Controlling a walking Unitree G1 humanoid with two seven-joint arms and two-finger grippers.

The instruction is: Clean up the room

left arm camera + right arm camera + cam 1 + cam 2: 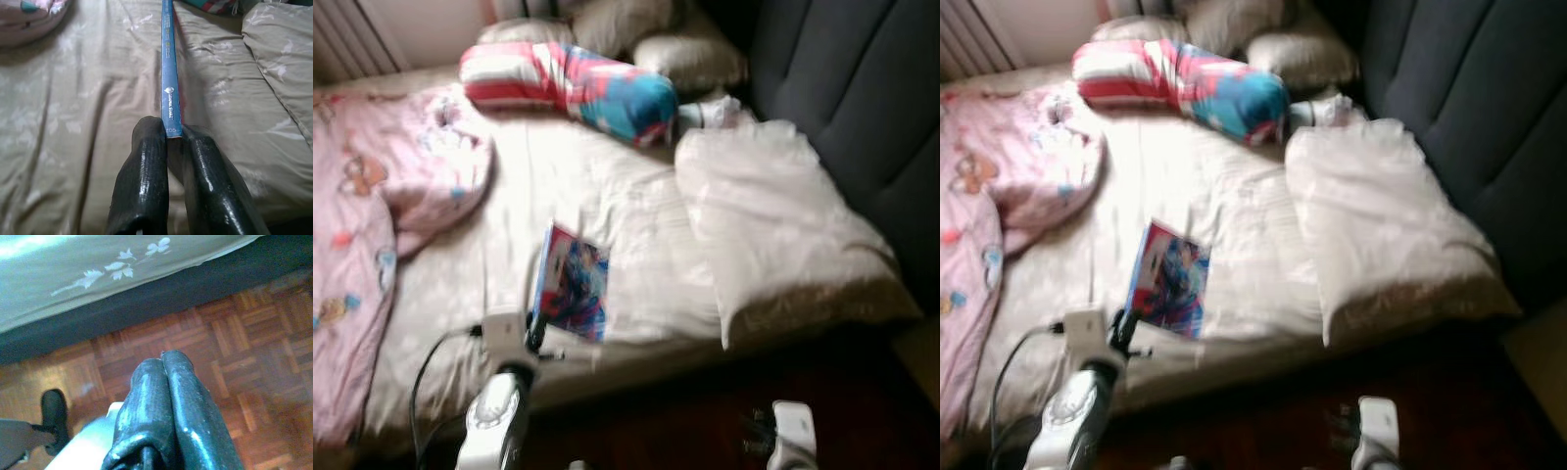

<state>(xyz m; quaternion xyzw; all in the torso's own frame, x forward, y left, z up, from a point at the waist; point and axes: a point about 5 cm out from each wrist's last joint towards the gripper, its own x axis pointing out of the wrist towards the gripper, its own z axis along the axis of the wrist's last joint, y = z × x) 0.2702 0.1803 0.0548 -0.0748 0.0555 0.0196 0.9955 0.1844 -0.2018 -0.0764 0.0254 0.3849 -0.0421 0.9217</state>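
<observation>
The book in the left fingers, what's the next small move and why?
Probably carry the book onward, clear of the bed: the left gripper already pinches its spine edge-on above the sheet, while the right gripper hangs shut over the floor.

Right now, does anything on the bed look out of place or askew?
The pink blanket lies bunched on the robot's left side of the bed. The left gripper pinches a thin blue book by its spine, above the sheet.

silver-white arms (pixel 494 416), black cable (pixel 426 377) looping off left wrist; glossy black fingers (pixel 142 186).
</observation>
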